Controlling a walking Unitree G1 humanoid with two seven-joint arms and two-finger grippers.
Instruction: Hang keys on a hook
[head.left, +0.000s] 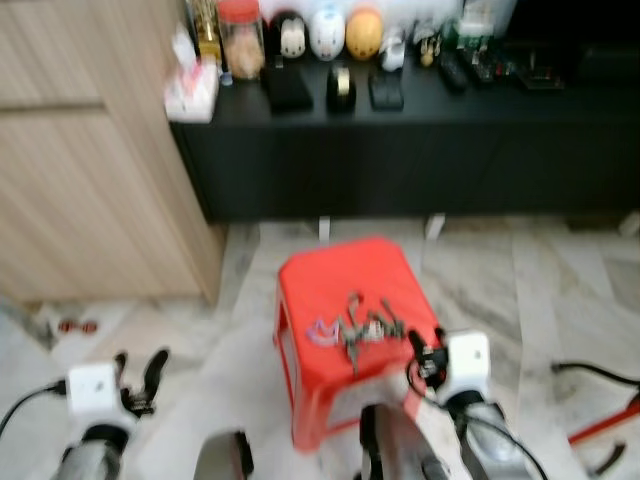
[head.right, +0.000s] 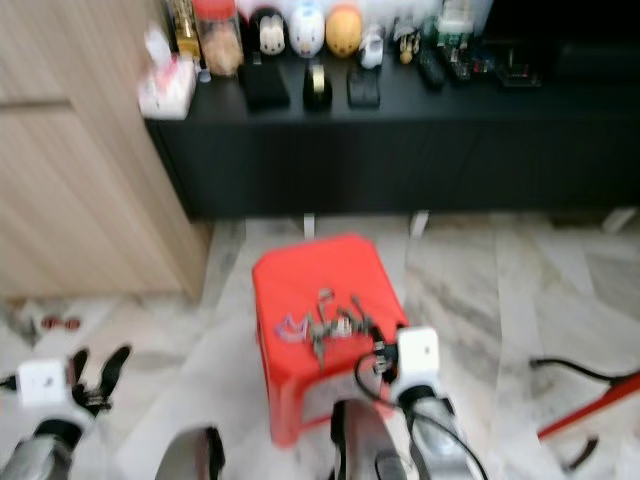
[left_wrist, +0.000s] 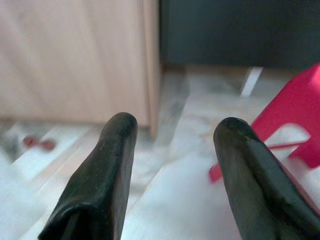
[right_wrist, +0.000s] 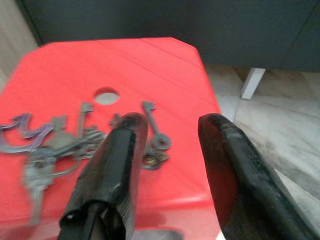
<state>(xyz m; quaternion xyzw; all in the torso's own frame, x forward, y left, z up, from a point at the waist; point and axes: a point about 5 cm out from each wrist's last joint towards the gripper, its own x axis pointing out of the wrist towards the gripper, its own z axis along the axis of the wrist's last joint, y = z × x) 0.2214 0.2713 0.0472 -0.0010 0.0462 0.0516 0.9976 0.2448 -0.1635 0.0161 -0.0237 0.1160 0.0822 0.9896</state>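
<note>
Head views soft throughout. keys (right_wrist: 75, 145) blurred, individual pieces hard to separate; right gripper (right_wrist: 170, 125) finger covers part of the bunch. Small items on the black cabinet (head.left: 400, 110) too blurred to identify.

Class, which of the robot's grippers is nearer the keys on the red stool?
Right. The right gripper is open at the keys on the stool; the left gripper hangs beside it, over the floor.

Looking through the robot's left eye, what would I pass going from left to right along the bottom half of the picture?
Left gripper → red stool with the bunch of keys on it → right gripper at the stool's right edge → red and black object on the floor.
</note>
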